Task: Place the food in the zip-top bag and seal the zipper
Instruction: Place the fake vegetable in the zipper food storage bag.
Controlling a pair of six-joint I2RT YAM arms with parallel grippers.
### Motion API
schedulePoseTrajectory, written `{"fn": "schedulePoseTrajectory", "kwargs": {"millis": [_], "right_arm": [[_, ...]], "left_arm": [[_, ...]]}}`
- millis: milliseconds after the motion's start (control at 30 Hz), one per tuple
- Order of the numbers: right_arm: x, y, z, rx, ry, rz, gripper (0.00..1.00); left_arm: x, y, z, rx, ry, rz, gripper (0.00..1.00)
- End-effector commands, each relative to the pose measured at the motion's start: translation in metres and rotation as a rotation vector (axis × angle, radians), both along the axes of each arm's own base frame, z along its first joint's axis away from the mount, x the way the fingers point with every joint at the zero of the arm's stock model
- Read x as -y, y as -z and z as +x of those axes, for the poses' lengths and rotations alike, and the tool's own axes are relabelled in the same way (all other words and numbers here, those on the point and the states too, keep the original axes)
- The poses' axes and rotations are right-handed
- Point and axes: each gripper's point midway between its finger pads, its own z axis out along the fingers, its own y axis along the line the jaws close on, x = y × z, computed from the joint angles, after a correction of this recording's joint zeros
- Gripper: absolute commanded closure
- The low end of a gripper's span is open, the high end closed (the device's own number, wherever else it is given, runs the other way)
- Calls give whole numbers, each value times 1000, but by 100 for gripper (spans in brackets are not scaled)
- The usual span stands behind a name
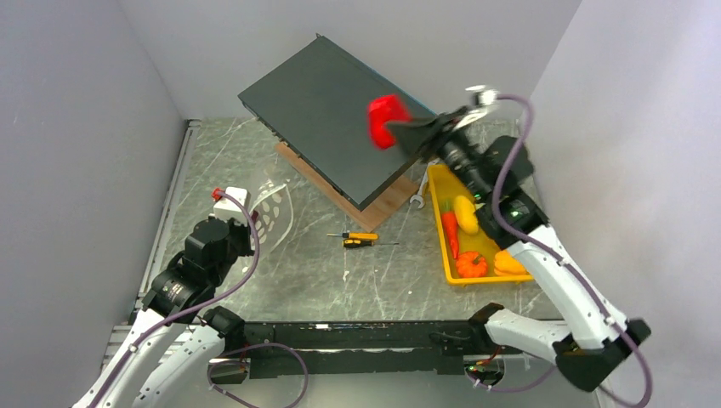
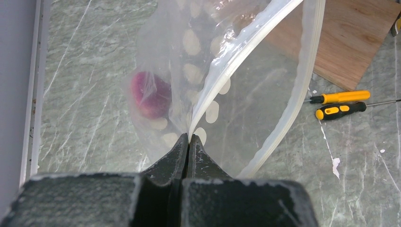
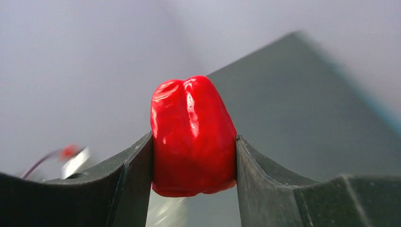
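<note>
My right gripper (image 3: 194, 142) is shut on a glossy red pepper (image 3: 191, 135) and holds it high above the dark board, with the pepper (image 1: 386, 121) to the gripper's (image 1: 400, 132) left in the top view. My left gripper (image 2: 189, 137) is shut on the edge of the clear dotted zip-top bag (image 2: 222, 71), at the bag's (image 1: 270, 210) left side. The bag's mouth gapes open, its whitish zipper (image 2: 302, 80) strip curving down the right. A purple food piece (image 2: 151, 94) lies inside the bag. More food lies in the yellow tray (image 1: 442, 255): a carrot (image 1: 450, 231), a yellow piece (image 1: 466, 214), an orange pumpkin (image 1: 472, 264).
A dark flat board (image 1: 332, 115) leans tilted on a wooden block (image 1: 374, 212) at the back centre. Two yellow-handled screwdrivers (image 1: 360, 239) lie mid-table, and a wrench (image 1: 420, 194) sits beside the tray. Grey walls close in on both sides.
</note>
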Motion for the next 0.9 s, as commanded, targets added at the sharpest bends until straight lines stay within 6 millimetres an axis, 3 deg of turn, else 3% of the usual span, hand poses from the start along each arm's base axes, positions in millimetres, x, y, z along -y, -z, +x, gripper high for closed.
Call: {"fn": "schedulePoseTrajectory", "kwargs": {"millis": [0, 67, 167, 267, 400, 567, 867], "right_arm": [[-101, -21, -74, 242, -365, -180, 100], [-139, 1, -98, 242, -476, -259, 100], [-186, 50, -124, 186, -532, -417, 100], [-210, 87, -141, 164, -505, -516, 100], [-234, 121, -155, 117, -474, -569, 100], [-246, 141, -144, 62, -323, -529, 100], [-266, 136, -113, -44, -157, -301, 100]], "left_arm": [[-1, -9, 3, 33, -22, -20, 100], [-3, -9, 3, 32, -28, -17, 100], [-4, -11, 2, 40, -37, -22, 100], [-7, -14, 1, 56, -46, -28, 100], [-9, -18, 0, 74, -52, -38, 100], [-8, -19, -1, 82, -49, -44, 100], [-7, -26, -5, 118, -31, -71, 100]]}}
